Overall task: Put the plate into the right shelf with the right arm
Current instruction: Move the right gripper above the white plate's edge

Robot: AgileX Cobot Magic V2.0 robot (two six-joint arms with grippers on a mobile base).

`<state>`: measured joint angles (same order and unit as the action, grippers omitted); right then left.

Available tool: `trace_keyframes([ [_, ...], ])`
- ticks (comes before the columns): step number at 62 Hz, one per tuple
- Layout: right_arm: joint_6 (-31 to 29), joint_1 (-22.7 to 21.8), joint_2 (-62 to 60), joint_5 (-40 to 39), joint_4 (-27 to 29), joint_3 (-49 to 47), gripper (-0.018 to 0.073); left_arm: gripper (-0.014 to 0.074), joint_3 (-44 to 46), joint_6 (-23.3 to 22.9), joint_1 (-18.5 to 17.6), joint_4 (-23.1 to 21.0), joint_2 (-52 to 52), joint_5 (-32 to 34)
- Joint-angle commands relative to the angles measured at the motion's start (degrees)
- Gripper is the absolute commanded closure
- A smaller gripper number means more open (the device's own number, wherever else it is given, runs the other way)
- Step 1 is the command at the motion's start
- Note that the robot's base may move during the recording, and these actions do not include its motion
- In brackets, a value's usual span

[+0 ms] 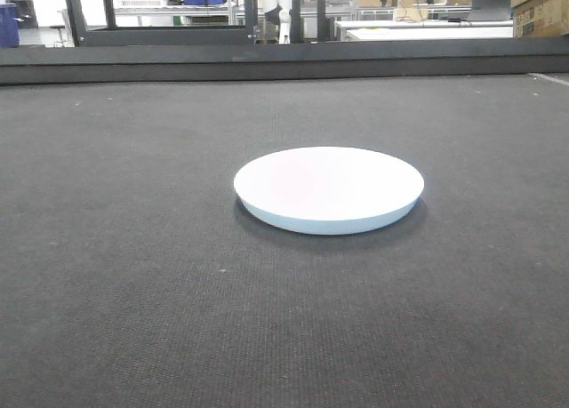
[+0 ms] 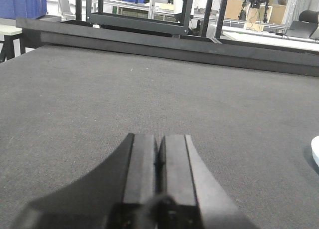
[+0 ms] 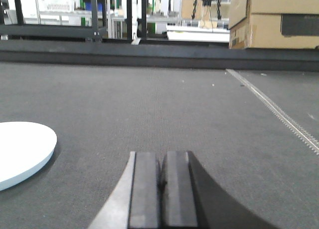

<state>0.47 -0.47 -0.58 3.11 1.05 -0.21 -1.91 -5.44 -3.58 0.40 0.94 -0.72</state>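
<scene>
The plain white round plate lies flat on the dark grey table mat, near the middle of the front view. Its edge shows at the left of the right wrist view and as a sliver at the right edge of the left wrist view. My right gripper is shut and empty, low over the mat, to the right of the plate and apart from it. My left gripper is shut and empty, to the left of the plate. The stainless-steel right shelf is out of view.
A dark raised rail runs along the table's far edge. Behind it stand black racks, blue bins and white tables. Cardboard boxes stand at the far right. A pale strip crosses the mat on the right.
</scene>
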Motion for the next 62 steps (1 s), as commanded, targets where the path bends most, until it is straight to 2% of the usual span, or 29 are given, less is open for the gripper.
trace_keyframes([
  [1,-0.5,-0.4,0.2,0.2,0.1,-7.4,0.0503,0.0643,-0.5,-0.3,0.1,0.0,0.7,5.1],
  [9,-0.5,-0.4,5.8,11.7,0.1,-17.4,0.0496,0.0643,-0.5,-0.3,0.1,0.0,0.7,5.1],
  [13,-0.5,-0.4,10.3,15.1,0.1,-21.8,0.0445,0.0643,-0.5,-0.3,0.1,0.0,0.7,5.1],
  [15,-0.5,-0.4,12.7,16.2,0.1,-23.7,0.0397,0.0643,-0.5,-0.3,0.1,0.0,0.7,5.1],
  [23,-0.5,-0.4,23.2,19.6,0.1,-30.2,0.0098,0.0643,-0.5,-0.3,0.1,0.0,0.7,5.1],
  [30,-0.5,0.1,31.7,21.8,0.0,-34.5,-0.0059,0.0643,-0.5,-0.3,0.1,0.0,0.7,5.1],
  [38,1.5,3.3,42.5,24.4,-0.6,-41.3,-0.0065,0.0643,-0.5,-0.3,0.1,0.0,0.7,5.1],
  [44,5.8,7.7,49.8,26.8,-4.3,-47.0,-0.0065,0.0643,-0.5,-0.3,0.1,0.0,0.7,5.1],
  [62,25.1,21.4,71.3,35.6,-17.6,-66.6,-0.0065,0.0643,-0.5,-0.3,0.1,0.0,0.7,5.1],
])
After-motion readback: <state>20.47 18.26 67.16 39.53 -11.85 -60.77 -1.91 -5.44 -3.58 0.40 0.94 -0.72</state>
